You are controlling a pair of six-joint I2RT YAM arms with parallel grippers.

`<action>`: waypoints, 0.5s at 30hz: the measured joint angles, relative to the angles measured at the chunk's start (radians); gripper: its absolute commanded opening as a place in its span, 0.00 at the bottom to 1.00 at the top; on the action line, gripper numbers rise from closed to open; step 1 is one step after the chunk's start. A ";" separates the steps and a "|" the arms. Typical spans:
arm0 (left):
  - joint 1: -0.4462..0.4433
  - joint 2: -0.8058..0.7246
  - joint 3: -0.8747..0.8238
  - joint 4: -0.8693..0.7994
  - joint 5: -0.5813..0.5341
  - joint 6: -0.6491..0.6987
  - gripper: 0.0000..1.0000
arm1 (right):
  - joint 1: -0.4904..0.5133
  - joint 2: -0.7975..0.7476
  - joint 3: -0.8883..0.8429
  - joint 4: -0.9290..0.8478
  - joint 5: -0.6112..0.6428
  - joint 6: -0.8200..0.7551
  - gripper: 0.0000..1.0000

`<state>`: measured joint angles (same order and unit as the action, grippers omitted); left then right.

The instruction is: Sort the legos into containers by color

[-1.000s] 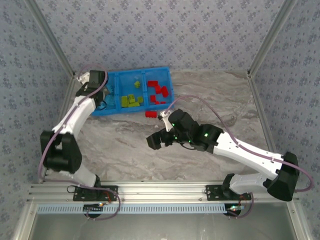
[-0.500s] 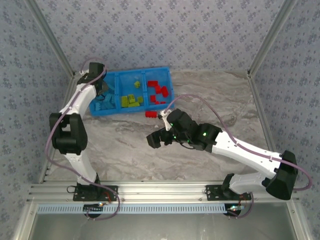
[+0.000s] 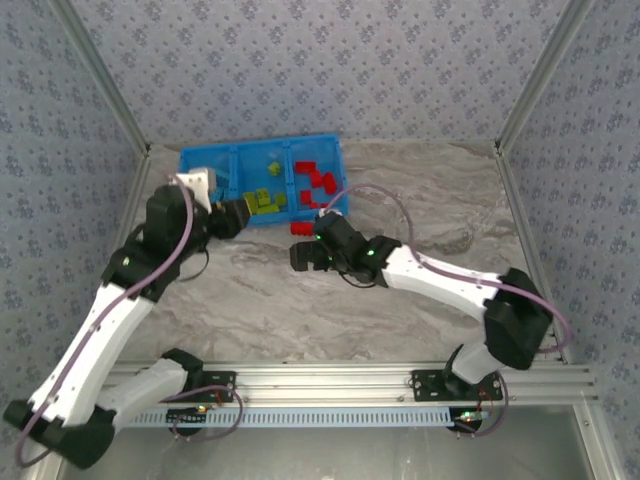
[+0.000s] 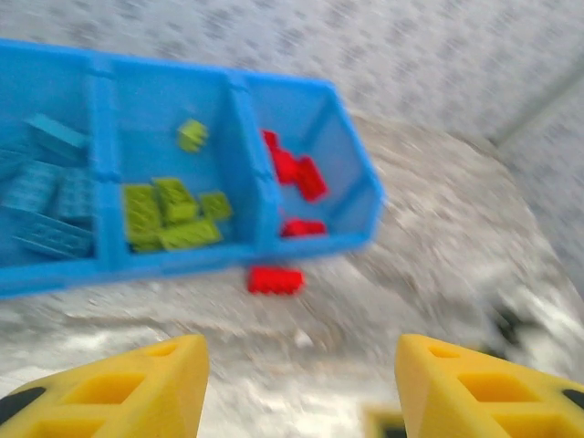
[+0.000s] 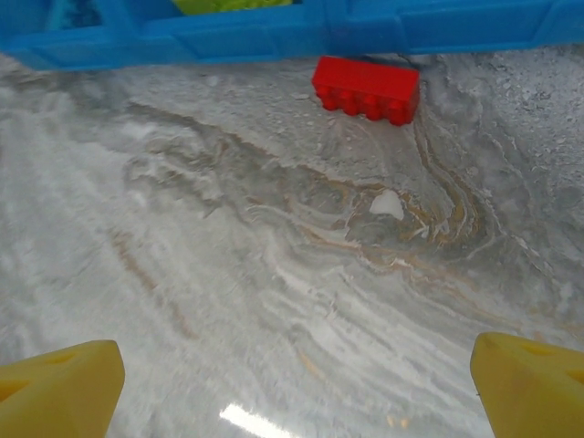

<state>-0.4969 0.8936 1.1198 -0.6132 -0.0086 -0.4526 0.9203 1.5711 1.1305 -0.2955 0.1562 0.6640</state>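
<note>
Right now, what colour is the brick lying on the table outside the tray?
The brick is red; right wrist view.

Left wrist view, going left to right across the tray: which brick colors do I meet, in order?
Light blue bricks → lime green bricks → red bricks.

Grey marbled tabletop (image 3: 430, 190), pale patterned walls (image 3: 330, 60), aluminium rail (image 3: 330, 380) along near edge
</note>
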 measured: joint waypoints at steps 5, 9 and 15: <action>-0.095 -0.115 -0.129 -0.085 0.087 0.009 0.77 | -0.018 0.193 0.115 0.048 0.073 0.021 1.00; -0.169 -0.162 -0.224 -0.129 0.104 -0.010 0.95 | -0.039 0.341 0.238 0.069 0.130 0.037 1.00; -0.192 -0.184 -0.259 -0.169 0.106 -0.027 0.99 | -0.065 0.505 0.374 0.064 0.204 0.078 1.00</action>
<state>-0.6888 0.7097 0.8608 -0.7818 0.0975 -0.4797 0.8555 2.0758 1.5047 -0.2314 0.3599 0.7422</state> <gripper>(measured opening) 0.992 0.999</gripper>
